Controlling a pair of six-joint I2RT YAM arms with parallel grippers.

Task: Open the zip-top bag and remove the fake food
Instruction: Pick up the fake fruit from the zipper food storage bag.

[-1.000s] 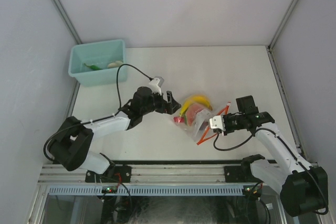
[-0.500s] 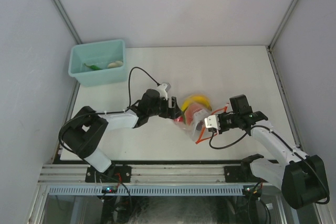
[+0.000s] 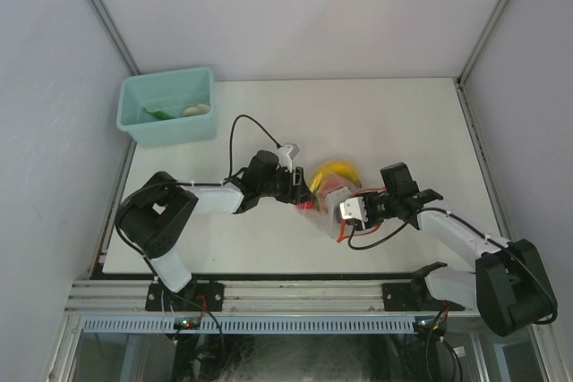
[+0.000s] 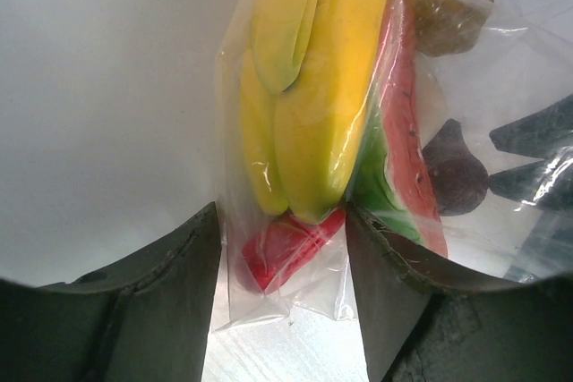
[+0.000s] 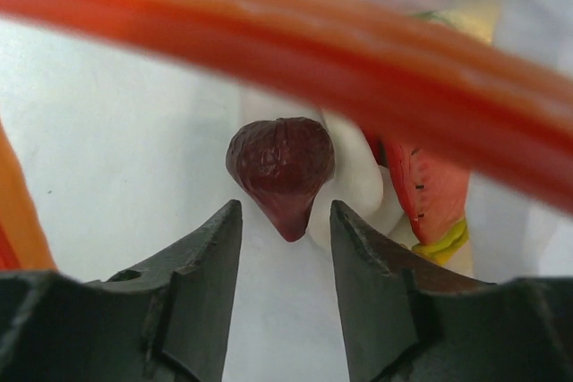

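The zip-top bag [image 4: 304, 297] is best pinned by the spread left tool [image 4: 282, 221] before the dark-red piece [image 5: 282, 163] is pinched by the spread right tool [image 5: 285, 212].

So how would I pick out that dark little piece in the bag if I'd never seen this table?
On the white table, find the clear zip-top bag lying near the middle. Inside it, beside the yellow banana and the red-and-green watermelon slice, sits a small teardrop-shaped piece. It is the only dark maroon one, glossy and pointed at one end.
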